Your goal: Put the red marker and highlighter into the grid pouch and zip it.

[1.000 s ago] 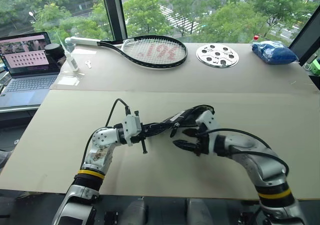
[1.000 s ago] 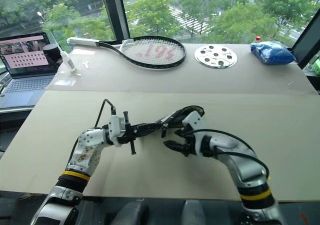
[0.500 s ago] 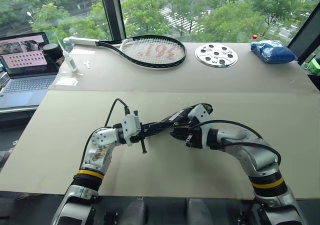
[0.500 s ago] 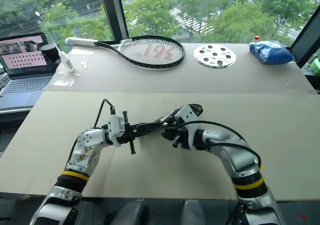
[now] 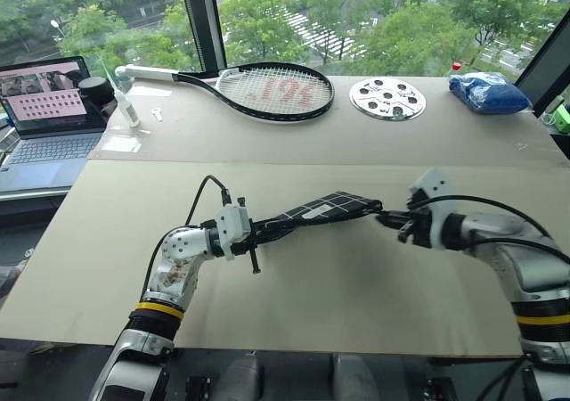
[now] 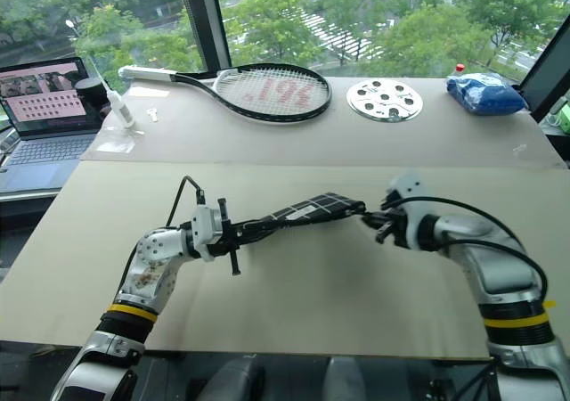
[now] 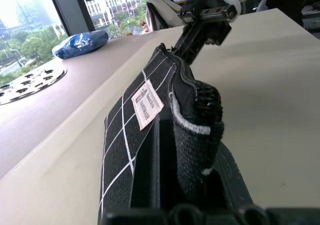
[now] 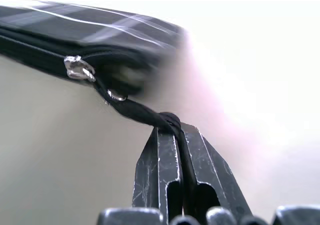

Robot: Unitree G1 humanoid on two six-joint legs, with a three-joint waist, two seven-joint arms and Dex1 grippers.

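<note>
The grid pouch (image 5: 316,212) is hanging stretched out above the tan worktop (image 5: 294,303), held at both ends and lifted clear of the surface. Its white label (image 7: 147,104) is showing on the side facing the left wrist camera, and the zipper slider (image 8: 76,68) is sitting at the pouch's right-hand end. The black pull strap (image 8: 142,112) is running taut from that slider into the right claw (image 5: 392,221), whose fingers (image 8: 165,170) are pressed together, pinching the strap's knotted end. The left claw (image 5: 267,228) is pinching the pouch's opposite end, its fingers closed on the fabric edge and pointing across toward the right claw. The two claws are facing each other with the pouch spanning the gap between them.

Farther back on the worktop, a tennis racket (image 5: 258,89) is lying flat with its handle pointing toward the left, and a round perforated metal disc (image 5: 387,98) is lying just to its right. A blue bag (image 5: 488,92) is resting near the far right corner. An open laptop (image 5: 44,107) is standing off the worktop's left edge, with a white bottle (image 5: 127,109) beside it.
</note>
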